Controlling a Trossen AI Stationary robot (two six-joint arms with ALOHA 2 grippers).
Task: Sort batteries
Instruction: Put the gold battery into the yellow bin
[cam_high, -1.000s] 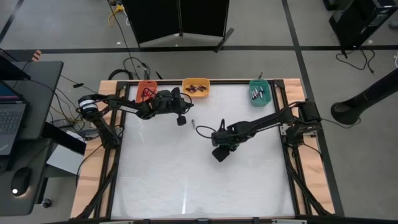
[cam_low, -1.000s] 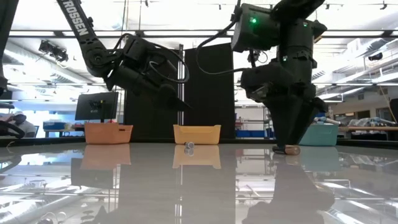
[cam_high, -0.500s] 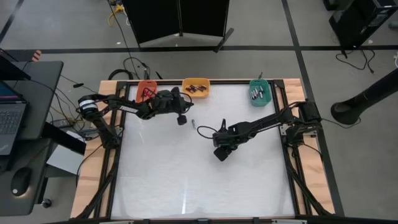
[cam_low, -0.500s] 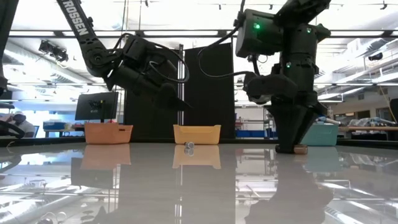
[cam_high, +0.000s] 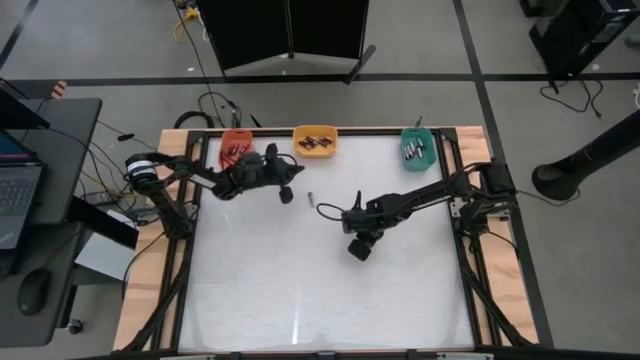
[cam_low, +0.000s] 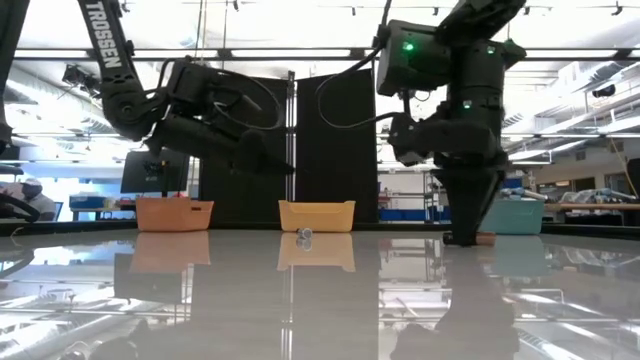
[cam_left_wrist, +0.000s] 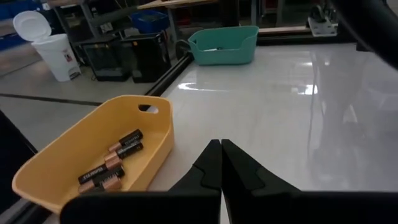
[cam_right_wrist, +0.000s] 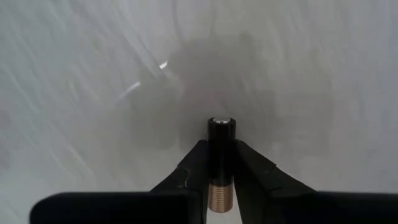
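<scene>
— Off the table's left edge?
— Laptop (cam_high: 18, 195) and mouse (cam_high: 31, 291) on a dark desk (cam_high: 60, 130).
— Behind the far edge?
— Black cabinet (cam_high: 290, 30) on grey floor; white lidded bin (cam_left_wrist: 53, 46) nearby.

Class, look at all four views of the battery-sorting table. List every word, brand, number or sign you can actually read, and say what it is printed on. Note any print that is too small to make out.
"TROSSEN": white letters on the left arm's upper link in the low view.
Batteries in the yellow bin: "DURACELL" on one label; the other print is too small and blurred to read.
Battery in the right claw: no readable print.
Nothing else legible.
</scene>
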